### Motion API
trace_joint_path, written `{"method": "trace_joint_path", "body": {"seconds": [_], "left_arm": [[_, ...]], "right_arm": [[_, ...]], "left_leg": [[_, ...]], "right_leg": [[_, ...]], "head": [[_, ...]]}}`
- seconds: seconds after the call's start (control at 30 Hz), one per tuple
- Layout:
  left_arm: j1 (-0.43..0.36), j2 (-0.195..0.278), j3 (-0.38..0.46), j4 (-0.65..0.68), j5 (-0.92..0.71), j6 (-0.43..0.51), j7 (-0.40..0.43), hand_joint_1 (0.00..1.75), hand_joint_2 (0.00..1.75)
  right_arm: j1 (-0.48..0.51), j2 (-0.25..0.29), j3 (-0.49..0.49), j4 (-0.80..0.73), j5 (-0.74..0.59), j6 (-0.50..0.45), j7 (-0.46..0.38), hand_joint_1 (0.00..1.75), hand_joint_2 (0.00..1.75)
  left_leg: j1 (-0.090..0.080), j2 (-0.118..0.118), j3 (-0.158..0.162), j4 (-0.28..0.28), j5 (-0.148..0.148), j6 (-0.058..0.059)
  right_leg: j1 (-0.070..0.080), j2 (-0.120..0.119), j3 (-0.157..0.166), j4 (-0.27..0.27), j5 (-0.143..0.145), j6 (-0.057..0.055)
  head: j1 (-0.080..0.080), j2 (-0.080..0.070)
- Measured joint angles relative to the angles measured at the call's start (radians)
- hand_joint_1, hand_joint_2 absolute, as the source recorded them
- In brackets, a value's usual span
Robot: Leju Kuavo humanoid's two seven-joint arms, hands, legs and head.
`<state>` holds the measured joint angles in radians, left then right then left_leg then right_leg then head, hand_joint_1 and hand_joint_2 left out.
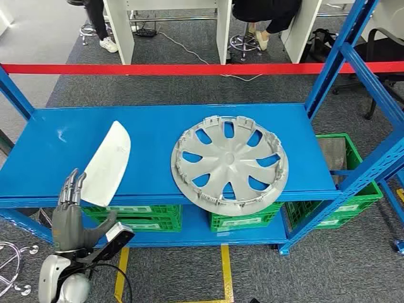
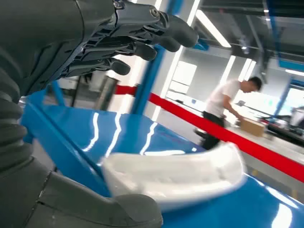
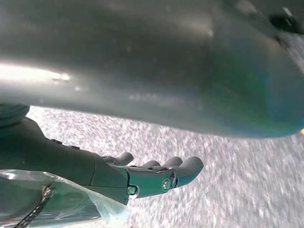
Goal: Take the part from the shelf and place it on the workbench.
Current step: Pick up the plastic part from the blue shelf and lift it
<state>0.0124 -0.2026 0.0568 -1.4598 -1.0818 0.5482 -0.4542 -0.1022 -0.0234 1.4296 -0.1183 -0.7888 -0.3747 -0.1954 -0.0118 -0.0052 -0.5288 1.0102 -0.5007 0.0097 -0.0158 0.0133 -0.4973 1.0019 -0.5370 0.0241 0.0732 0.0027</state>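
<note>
A white curved part [image 1: 108,163] lies on the left of the blue shelf [image 1: 157,126], its near end over the front edge. My left hand [image 1: 71,211] stands just in front of and below that end, fingers [image 1: 71,186] raised and spread, holding nothing. In the left wrist view the white part [image 2: 175,175] lies between the fingers [image 2: 143,38] and the thumb [image 2: 107,209], untouched. A silver wheel cover [image 1: 230,163] rests at the shelf's middle, overhanging the front edge. My right hand [image 3: 143,173] hangs over the grey floor, fingers stretched out and empty.
Green crates [image 1: 238,221] sit on the lower shelf, and another [image 1: 355,170] at the right. Blue uprights [image 1: 341,57] and a red bar [image 1: 190,68] frame the shelf. People sit at white desks [image 1: 121,25] behind. A person [image 2: 222,107] stands in the background.
</note>
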Motion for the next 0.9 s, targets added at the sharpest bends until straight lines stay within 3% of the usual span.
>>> {"method": "trace_joint_path", "body": {"seconds": [0.3, 0.5, 0.9], "left_arm": [[0.056, 0.019, 0.126, -0.05, -0.008, 0.016, 0.004, 0.0, 1.75], [0.065, 0.026, 0.21, -0.053, 0.012, 0.018, -0.004, 0.0, 1.75], [0.04, 0.023, 0.254, 0.006, 0.002, 0.014, -0.026, 0.0, 1.75]], "right_arm": [[0.013, -0.046, -0.05, 0.015, -0.079, -0.008, -0.044, 0.0, 0.0], [0.021, -0.065, -0.071, 0.019, -0.111, -0.001, -0.011, 0.0, 0.0], [0.017, -0.07, -0.087, 0.019, -0.134, 0.039, -0.011, 0.0, 0.0]], "left_leg": [[0.0, 0.0, 0.0, 0.0, 0.0, 0.0], [0.0, 0.0, -0.001, 0.0, 0.0, 0.0], [0.0, 0.0, -0.001, 0.0, 0.0, 0.0]], "right_leg": [[0.0, 0.0, 0.0, 0.0, 0.0, 0.0], [0.0, 0.0, -0.001, 0.0, 0.0, 0.0], [0.0, 0.0, -0.002, 0.0, 0.0, 0.0]], "head": [[0.0, 0.0], [0.0, 0.0], [0.0, 0.0]]}}
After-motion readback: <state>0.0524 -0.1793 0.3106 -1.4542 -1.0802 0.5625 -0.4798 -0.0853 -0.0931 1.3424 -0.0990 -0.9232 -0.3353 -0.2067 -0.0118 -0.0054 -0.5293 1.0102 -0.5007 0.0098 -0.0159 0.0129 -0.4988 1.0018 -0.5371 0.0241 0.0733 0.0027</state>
